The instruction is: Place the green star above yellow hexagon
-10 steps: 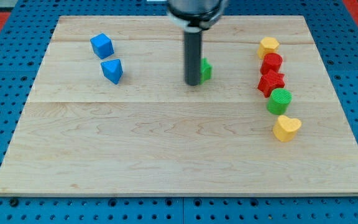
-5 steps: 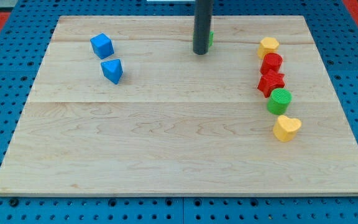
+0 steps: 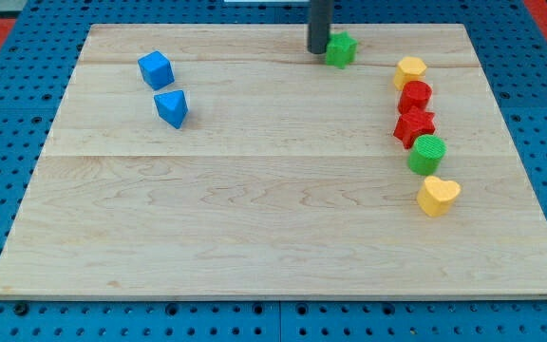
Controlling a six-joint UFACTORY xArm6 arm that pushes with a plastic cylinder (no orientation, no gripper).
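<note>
The green star [image 3: 341, 48] lies near the view's top edge of the wooden board, up and left of the yellow hexagon [image 3: 410, 71]. My tip [image 3: 318, 50] stands just left of the green star, touching or almost touching it. The yellow hexagon heads a column of blocks on the view's right.
Below the yellow hexagon sit a red block [image 3: 414, 97], a red star [image 3: 414, 126], a green cylinder [image 3: 427, 154] and a yellow heart [image 3: 438, 196]. A blue cube [image 3: 156, 69] and a blue triangular block [image 3: 172, 108] lie at the view's upper left. The board [image 3: 254, 209] rests on blue pegboard.
My tip has moved up and to the right, pushing the green star from the board's upper middle to near the top edge, closer to the yellow hexagon.
</note>
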